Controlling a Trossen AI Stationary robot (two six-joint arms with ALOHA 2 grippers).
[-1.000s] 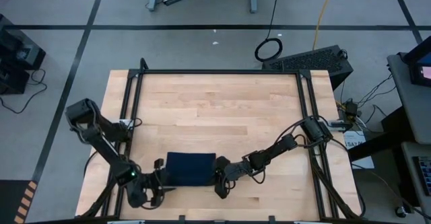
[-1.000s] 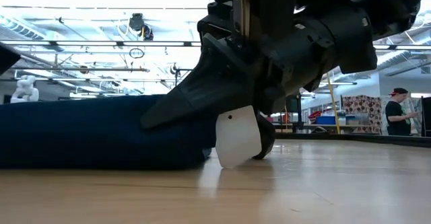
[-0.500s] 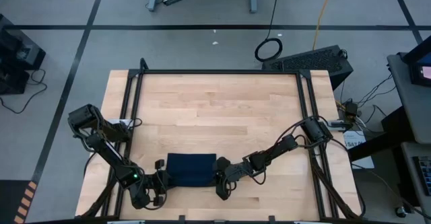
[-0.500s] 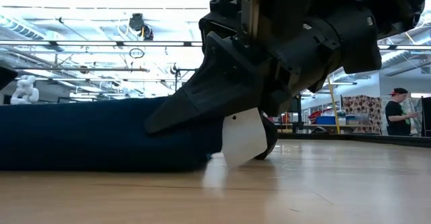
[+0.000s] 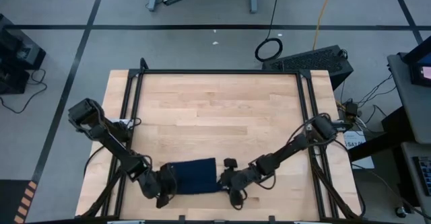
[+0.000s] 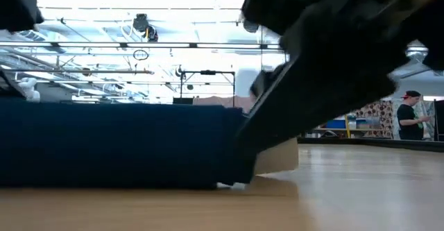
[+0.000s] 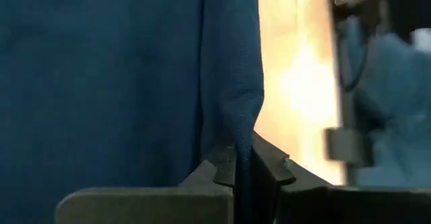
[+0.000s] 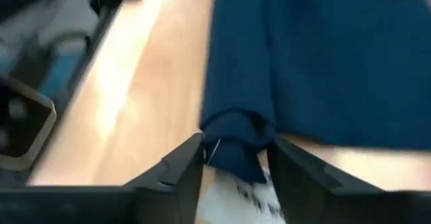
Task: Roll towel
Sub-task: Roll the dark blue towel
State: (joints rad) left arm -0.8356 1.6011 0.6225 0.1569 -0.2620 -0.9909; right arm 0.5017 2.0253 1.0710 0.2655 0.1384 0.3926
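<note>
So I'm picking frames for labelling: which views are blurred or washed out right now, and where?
High view: evenly lit and sharp, towel clear on the table. Low view: the arm close to the lens is a dark smear, ceiling lights blown out. Left wrist view: bright glare on the wood beside the cloth. Right wrist view: motion blur throughout, including the white tag.

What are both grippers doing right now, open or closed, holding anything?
Left gripper: closed on the towel edge.
Right gripper: open around the towel's edge.

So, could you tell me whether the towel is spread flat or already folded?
Folded: the towel is a compact, thick bundle near the table's front edge, layers stacked in the low view.
</note>
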